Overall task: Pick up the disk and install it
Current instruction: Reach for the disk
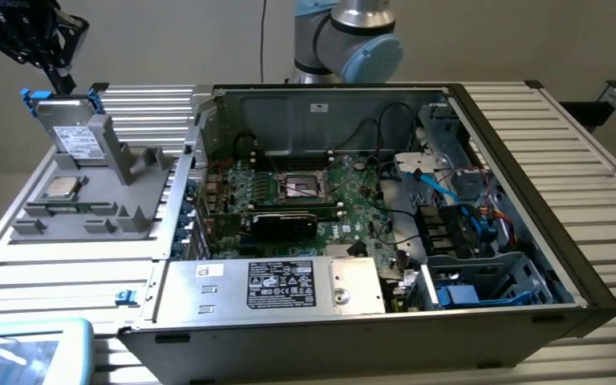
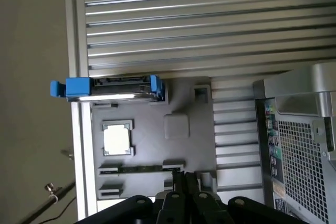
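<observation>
Disk [image 1: 74, 135] stands upright in holder [image 1: 137, 164], closed hand [image 1: 64, 82] nearby.

A robotics lab bench — slatted aluminium table [image 1: 576, 160], opened computer case [image 1: 319, 116], robot arm [image 1: 351, 36].

Silver-grey disk [image 1: 76, 138] with white label, bright blue carrier [image 2: 79, 87], grey fixture [image 1: 126, 200], green motherboard [image 1: 340, 204], black pincer [image 2: 185, 178]

One wide camera, one close, both placed by the computer case [image 1: 319, 112].
The exterior view looks steeply down into the open case from well back; the wrist view faces straight down, nearer, just beside the case. Both catch the grey fixture [image 2: 178, 127], the disk [image 2: 113, 88] on it, and the case's side wall.
</observation>
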You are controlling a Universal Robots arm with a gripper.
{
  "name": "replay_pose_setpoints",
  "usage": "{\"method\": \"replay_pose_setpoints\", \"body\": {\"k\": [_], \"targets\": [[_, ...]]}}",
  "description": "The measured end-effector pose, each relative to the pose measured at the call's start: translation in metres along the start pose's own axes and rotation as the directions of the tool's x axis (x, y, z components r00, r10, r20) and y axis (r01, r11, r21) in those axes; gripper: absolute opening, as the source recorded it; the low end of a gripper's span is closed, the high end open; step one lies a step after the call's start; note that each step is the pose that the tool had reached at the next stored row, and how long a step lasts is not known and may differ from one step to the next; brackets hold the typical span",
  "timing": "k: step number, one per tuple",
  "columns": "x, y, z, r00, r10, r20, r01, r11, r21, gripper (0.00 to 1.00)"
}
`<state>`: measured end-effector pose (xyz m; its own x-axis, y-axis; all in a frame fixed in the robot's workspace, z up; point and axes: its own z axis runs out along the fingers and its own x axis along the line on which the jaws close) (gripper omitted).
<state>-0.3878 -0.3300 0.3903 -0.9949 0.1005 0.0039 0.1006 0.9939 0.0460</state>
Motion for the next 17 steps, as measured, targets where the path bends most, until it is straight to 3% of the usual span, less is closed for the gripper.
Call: {"method": "replay_pose_setpoints", "body": {"k": [11, 17], "targets": [[0.029, 0.0255, 0.0012, 1.0000, 0.000, -0.0088, 0.000, 1.0000, 0.0010, 0.11], [0.048, 0.0344, 0.0017, 0.9999, 0.000, -0.0126, 0.000, 1.0000, 0.0014, 0.11]]}}
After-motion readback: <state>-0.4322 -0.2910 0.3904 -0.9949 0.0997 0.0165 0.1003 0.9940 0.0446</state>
